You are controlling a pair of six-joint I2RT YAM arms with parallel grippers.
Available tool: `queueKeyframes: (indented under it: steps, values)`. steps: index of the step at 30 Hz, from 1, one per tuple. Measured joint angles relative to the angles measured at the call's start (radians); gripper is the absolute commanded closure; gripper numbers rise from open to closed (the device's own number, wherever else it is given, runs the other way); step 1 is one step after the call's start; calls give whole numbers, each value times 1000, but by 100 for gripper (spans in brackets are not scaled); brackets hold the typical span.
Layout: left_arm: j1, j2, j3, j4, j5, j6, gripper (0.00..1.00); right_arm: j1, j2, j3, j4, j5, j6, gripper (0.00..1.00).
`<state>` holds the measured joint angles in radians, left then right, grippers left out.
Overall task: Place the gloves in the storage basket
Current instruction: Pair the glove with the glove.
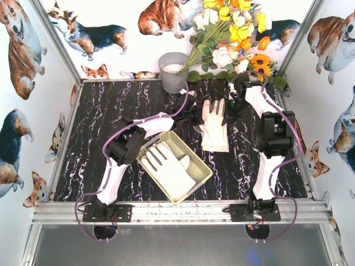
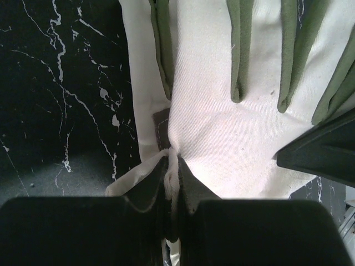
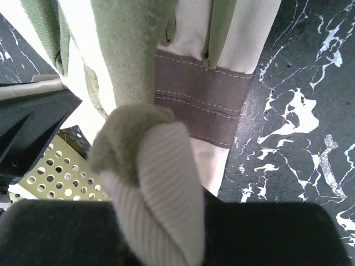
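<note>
Clenched, my left gripper [image 2: 171, 189] and right gripper [image 1: 229, 110] both pinch one cream-white fabric glove [image 1: 214, 128], running top-to-bottom mid-frame; the pale yellow-green plastic basket [image 1: 193, 153] sits lower left of it, nearer my left arm.

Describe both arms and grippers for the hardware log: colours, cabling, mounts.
The left arm and right arm match: white link shells with bulky black joint housings. A purple cable loops out from each base and runs up the arm. Black base plates sit on an aluminium rail. The left gripper and right gripper are matte black and angular. No markings are legible.
</note>
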<state>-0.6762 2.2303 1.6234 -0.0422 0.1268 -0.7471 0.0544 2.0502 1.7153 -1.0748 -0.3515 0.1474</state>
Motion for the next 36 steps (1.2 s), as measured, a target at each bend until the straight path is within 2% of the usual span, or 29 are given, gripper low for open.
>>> queueKeyframes:
  steps: [11, 22, 24, 28, 30, 33, 36]
  values:
    - [2, 0, 0, -17, 19, -19, 100, 0, 5, 0, -18, -2, 1, 100]
    - [3, 27, 0, -42, 56, 5, 100, 0, 87, 13, -16, 16, 5, 100]
    - [3, 32, 3, -44, 64, 11, 100, 0, 92, 13, -15, 20, 10, 93]
    - [5, 40, 15, -53, 71, 21, 100, 0, 94, 14, -14, 37, 17, 66]
    - [10, 43, 15, -65, 71, 26, 100, -4, 93, 16, -13, 53, 18, 57]
    - [21, 47, 15, -70, 72, 26, 100, -18, 85, 16, -9, 58, 14, 48]
    - [29, 47, 15, -69, 76, 26, 92, -37, 42, -13, 19, 34, 16, 46]
